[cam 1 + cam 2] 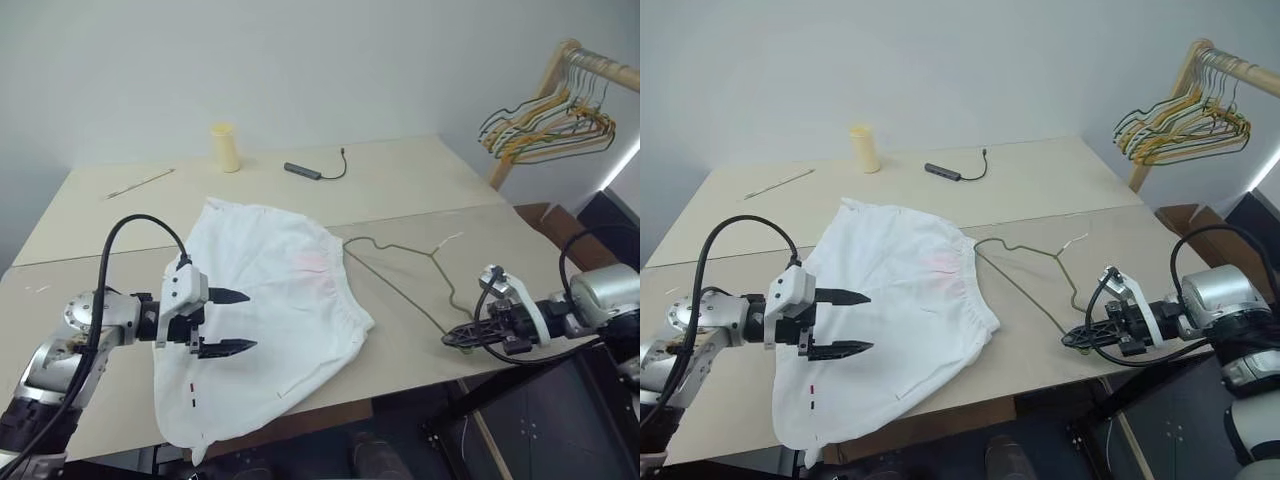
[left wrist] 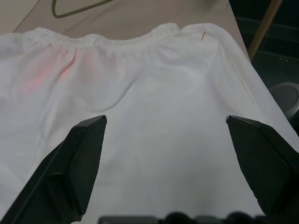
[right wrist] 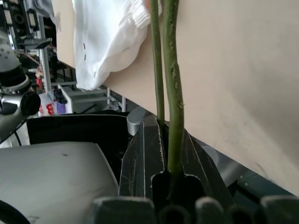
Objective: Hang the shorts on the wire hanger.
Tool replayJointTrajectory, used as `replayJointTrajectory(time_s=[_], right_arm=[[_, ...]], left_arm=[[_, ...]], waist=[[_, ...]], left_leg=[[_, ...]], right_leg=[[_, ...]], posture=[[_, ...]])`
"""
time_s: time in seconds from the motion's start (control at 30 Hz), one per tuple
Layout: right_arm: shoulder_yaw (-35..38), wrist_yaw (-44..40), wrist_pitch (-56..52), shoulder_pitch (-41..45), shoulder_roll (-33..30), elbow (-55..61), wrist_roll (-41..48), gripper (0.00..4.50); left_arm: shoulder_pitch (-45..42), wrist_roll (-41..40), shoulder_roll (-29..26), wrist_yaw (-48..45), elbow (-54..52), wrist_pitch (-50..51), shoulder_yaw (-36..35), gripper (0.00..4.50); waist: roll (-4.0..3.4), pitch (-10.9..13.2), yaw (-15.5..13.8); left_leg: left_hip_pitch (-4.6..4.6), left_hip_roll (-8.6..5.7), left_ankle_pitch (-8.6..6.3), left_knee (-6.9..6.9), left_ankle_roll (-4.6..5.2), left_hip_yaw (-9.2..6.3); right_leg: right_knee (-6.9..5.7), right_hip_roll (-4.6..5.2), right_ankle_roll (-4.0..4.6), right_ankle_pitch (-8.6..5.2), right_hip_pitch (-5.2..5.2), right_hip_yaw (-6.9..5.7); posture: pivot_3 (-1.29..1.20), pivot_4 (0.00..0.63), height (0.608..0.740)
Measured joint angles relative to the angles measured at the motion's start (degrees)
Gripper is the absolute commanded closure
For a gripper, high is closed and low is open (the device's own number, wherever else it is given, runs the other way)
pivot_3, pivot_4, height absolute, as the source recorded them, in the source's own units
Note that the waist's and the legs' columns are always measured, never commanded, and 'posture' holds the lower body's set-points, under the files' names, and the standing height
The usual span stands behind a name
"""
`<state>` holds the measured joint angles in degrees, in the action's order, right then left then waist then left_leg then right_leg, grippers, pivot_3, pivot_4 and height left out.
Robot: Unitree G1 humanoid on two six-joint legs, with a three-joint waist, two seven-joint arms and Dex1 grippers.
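The white shorts (image 1: 270,300) lie flat on the table (image 1: 420,180), waistband toward the right, with one leg hem drooping over the front edge. My left gripper (image 1: 250,320) hovers just over the shorts' left part, open, with nothing between its fingers (image 2: 84,158). The wire hanger (image 1: 395,290) lies on the table to the right of the waistband, one end touching it. At the table's front right edge my right gripper (image 1: 447,340) is shut on the hanger's near corner; the right wrist view shows the wire (image 3: 173,70) clamped between its fingers.
A yellow cup (image 1: 226,147), a dark adapter with a cable (image 1: 303,171) and a thin stick (image 1: 140,183) lie at the back of the table. A wooden rack with bunched hangers (image 1: 550,125) stands at the far right.
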<state>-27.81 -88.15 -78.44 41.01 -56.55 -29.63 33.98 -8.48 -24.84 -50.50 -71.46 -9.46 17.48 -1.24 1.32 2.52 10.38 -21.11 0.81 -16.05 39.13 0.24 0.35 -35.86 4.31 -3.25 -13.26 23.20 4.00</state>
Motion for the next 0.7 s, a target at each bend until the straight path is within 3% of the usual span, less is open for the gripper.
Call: replayJointTrajectory(time_s=[0.23, 0.7], right_arm=[[-3.0, -0.5, 4.0, 2.9, 5.0, -9.9, -5.7, 4.50], [-2.7, -0.7, 6.7, 3.9, 6.0, -10.4, -4.8, 4.50]], left_arm=[[1.5, -0.3, -0.1, -0.1, -2.3, 0.2, -0.6, 0.03], [1.8, 0.0, -0.1, 1.2, -2.3, 0.2, -1.0, 0.03]], waist=[[0.00, 0.0, 0.0], [-0.01, 0.0, -0.1]], left_leg=[[0.00, -0.01, 0.00, 0.01, 0.00, -0.15], [0.03, -0.02, 0.00, 0.06, 0.00, -0.25]], right_leg=[[-0.07, 0.01, 0.01, 0.01, 0.01, 0.00], [-0.15, 0.02, 0.01, 0.02, -0.02, -0.01]], posture=[[-0.13, 0.000, 0.740], [-0.12, 0.000, 0.740]])
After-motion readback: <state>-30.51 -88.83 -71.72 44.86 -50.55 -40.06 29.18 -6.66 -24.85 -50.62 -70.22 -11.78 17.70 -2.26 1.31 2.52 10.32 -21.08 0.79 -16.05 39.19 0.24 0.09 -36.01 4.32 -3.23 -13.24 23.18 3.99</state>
